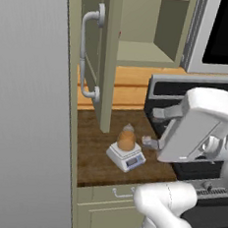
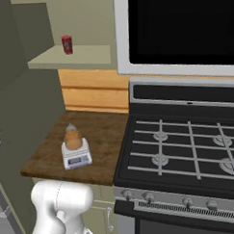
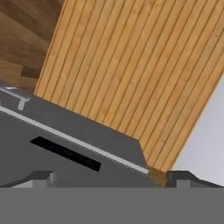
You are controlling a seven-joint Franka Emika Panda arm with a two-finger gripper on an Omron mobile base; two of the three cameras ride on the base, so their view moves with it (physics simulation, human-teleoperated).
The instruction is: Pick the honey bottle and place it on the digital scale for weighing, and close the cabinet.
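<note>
One narrow strip of dark wooden counter [image 1: 95, 153] lay between the tall grey panel on the left and the black stove [image 2: 188, 149] on the right, and the digital scale [image 1: 126, 157] sat near its front edge, with bare wood behind it. On the scale's plate stood the honey bottle [image 1: 126, 138], amber, ribbed and upright, its pale cone top hard to make out. Above, the cabinet [image 1: 144, 25] was open, its panelled door [image 1: 104, 56] swung out over the back of the counter with the curved grey handle [image 1: 87, 56] facing left. A small red can [image 2: 67, 44] stood on the cabinet's shelf. The gripper [image 1: 150, 142] hovered just right of the bottle, free of it, jaws wide apart and empty; the white wrist hid most of it. From the hand view, the slatted wood backsplash [image 3: 144, 74] and the stove's back panel appeared tilted.
</note>
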